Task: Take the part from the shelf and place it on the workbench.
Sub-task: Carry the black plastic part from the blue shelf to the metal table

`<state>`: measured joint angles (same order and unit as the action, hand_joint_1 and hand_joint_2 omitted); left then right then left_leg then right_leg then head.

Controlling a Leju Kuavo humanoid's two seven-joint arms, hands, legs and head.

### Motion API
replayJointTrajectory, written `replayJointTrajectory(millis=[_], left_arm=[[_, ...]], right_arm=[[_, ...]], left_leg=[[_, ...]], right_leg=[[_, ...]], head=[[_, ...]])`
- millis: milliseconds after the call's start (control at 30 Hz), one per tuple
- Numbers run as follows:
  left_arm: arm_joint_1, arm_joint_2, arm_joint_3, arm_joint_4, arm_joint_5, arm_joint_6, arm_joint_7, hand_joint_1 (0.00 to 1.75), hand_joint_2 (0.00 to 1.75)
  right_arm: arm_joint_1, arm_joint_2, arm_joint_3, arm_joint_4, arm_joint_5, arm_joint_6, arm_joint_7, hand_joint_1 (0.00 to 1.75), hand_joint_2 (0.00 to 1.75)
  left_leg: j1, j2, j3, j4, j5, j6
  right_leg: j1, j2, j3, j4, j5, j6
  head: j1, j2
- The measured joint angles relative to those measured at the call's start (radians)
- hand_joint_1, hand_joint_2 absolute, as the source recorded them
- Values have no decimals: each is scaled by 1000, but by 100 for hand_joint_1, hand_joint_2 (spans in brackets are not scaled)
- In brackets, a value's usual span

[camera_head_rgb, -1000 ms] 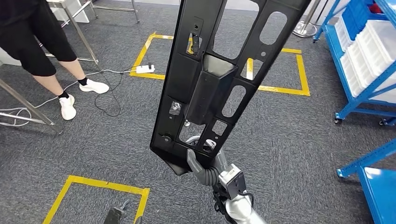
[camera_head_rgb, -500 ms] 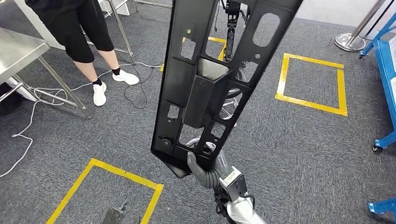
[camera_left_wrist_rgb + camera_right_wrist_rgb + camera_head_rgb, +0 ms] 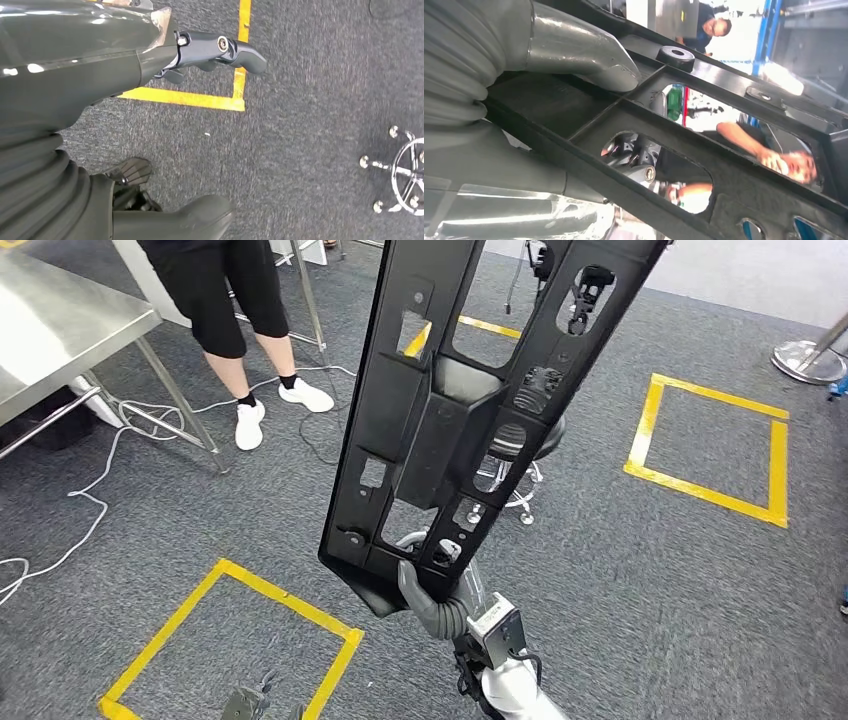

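The part [image 3: 470,410] is a long black plastic panel with several cut-outs. It stands almost upright in the middle of the head view, and my right hand [image 3: 432,598] grips its lower end. In the right wrist view the grey thumb [image 3: 579,57] presses on a rib of the part [image 3: 684,130]. The steel workbench [image 3: 55,325] is at the far left. My left hand [image 3: 250,705] hangs low over the carpet; the left wrist view shows this left hand [image 3: 150,60] holding nothing, with its fingers [image 3: 235,50] apart.
A person [image 3: 225,300] in black shorts and white shoes stands beside the workbench. White cables [image 3: 95,495] trail across the grey carpet. Yellow tape squares [image 3: 270,605] mark the floor. A chrome stool base [image 3: 522,492] sits behind the part, and a post base [image 3: 805,360] is at the far right.
The whole view has swung left: the blue shelves have left the picture and the workbench has come in at the left. The part stays in my right hand.
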<state>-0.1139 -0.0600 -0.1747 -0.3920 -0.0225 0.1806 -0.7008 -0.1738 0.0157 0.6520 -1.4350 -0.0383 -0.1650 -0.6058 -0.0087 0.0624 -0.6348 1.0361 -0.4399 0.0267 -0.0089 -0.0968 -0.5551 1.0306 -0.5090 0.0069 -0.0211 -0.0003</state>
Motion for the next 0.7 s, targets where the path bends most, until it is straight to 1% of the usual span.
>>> replayJointTrajectory(millis=[33, 67, 100, 133, 167, 200, 233, 267, 300, 333, 367, 400, 433, 467, 500, 533, 567, 600, 633, 667, 700], left_arm=[[1, 0, 0, 0, 0, 0, 0, 0, 175], [2, 0, 0, -1, 0, 1, 0, 0, 175], [3, 0, 0, -2, 0, 1, -1, 0, 175], [2, -1, 0, -3, 0, 2, -1, 0, 175], [2, -2, 0, -4, 0, 3, -1, 0, 175], [2, -2, 1, -4, 0, 3, -1, 0, 175], [2, -2, 1, -4, 0, 3, -1, 0, 175], [4, -2, 1, -4, 0, 3, -1, 0, 175], [6, -2, 1, -4, 0, 3, 0, 0, 175], [7, -3, 1, -4, 0, 3, 0, 0, 175], [7, -3, 1, -4, 0, 3, 0, 0, 175], [8, -4, 1, -4, 0, 3, 0, 0, 175], [8, -4, 1, -4, 0, 3, 0, 0, 175], [9, -4, 1, -4, 0, 3, 0, 0, 175], [10, -4, 1, -4, 0, 3, 0, 0, 175], [12, -2, 1, -4, 0, 3, 0, 0, 175], [14, -1, 1, -4, 0, 3, 0, 0, 175], [14, 0, 0, -4, 0, 3, 0, 0, 175], [14, 1, 0, -4, 0, 2, 0, 0, 175], [13, 0, 0, -4, 0, 2, 0, 0, 175], [12, 0, 0, -4, 0, 1, 0, 0, 175]], right_arm=[[0, 1, 0, 0, 0, 1, 0, 175, 175], [0, 2, 0, -1, 0, 1, 0, 175, 175], [0, 2, 0, -2, 0, 1, 0, 175, 175], [1, 2, 0, -2, 0, 1, 0, 175, 175], [3, 0, 0, -3, 0, 1, 0, 175, 175], [6, -2, 0, -3, 0, 1, 0, 175, 175], [9, -5, 0, -3, 0, 1, 0, 175, 175], [12, -7, 1, -3, 0, 1, 1, 175, 175], [13, -9, 1, -3, 0, 1, 1, 175, 175], [13, -9, 1, -3, 1, 1, 1, 175, 175], [12, -9, 1, -3, 1, 1, 1, 175, 175], [12, -9, 1, -3, 1, 1, 1, 175, 175], [12, -9, 1, -3, 1, 1, 1, 175, 175], [12, -9, 1, -3, 1, 1, 1, 175, 175], [12, -9, 2, -4, 1, 1, 1, 175, 175], [12, -8, 2, -4, 1, 1, 1, 175, 175], [12, -6, 2, -5, 1, 1, 1, 175, 175], [11, -5, 2, -6, 1, 1, 1, 175, 175], [12, -3, 2, -8, 1, 1, 1, 175, 175], [13, -3, 2, -8, 1, 1, 1, 175, 175], [15, -2, 1, -9, 1, 1, 1, 175, 175]], left_leg=[[3, -14, 2, -5, 2, 6], [4, -25, 8, -12, 5, 11], [8, -37, 13, -19, 9, 18], [11, -49, 19, -24, 12, 25], [11, -61, 21, -25, 13, 28], [11, -75, 21, -25, 13, 32], [11, -90, 21, -25, 13, 32], [11, -105, 21, -25, 12, 32], [12, -120, 22, -24, 11, 32], [12, -134, 23, -23, 10, 30], [12, -148, 24, -22, 8, 27], [10, -161, 24, -18, 5, 22], [9, -171, 23, -16, 3, 17], [8, -178, 22, -14, 1, 12], [9, -184, 20, -14, 1, 6], [12, -188, 19, -15, 0, 1], [14, -179, 18, -11, -2, -4], [15, -160, 12, 2, -11, -11], [16, -133, -2, 35, -30, -17], [17, -104, -26, 86, -55, -22], [19, -84, -58, 148, -84, -27]], right_leg=[[2, -9, 2, -1, -3, 5], [2, -4, 2, 3, -8, 9], [2, 13, -4, 23, -20, 11], [1, 37, -22, 64, -38, 10], [-2, 64, -49, 122, -61, 7], [-4, 80, -84, 187, -85, 4], [-5, 87, -116, 240, -100, 5], [-6, 89, -135, 263, -101, 10], [-7, 92, -137, 250, -85, 19], [-9, 98, -119, 198, -55, 29], [-12, 111, -92, 128, -21, 37], [-14, 123, -65, 65, 7, 39], [-15, 133, -45, 21, 25, 36], [-14, 137, -36, 3, 32, 29], [-11, 132, -33, 2, 33, 19], [-11, 125, -31, 1, 34, 11], [-13, 119, -29, 0, 35, 4], [-15, 112, -26, -3, 35, -3], [-17, 104, -22, -5, 35, -9], [-16, 95, -19, -5, 32, -14], [-15, 86, -17, -5, 29, -19]], head=[[0, 0], [1, 0], [2, 0], [5, 0], [7, 0], [9, 0], [10, 0], [10, 0], [11, 0], [11, 0], [11, 0], [11, 0], [10, 0], [10, 0], [9, 0], [9, 0], [9, 0], [7, 0], [5, 0], [3, 0], [1, 0]])
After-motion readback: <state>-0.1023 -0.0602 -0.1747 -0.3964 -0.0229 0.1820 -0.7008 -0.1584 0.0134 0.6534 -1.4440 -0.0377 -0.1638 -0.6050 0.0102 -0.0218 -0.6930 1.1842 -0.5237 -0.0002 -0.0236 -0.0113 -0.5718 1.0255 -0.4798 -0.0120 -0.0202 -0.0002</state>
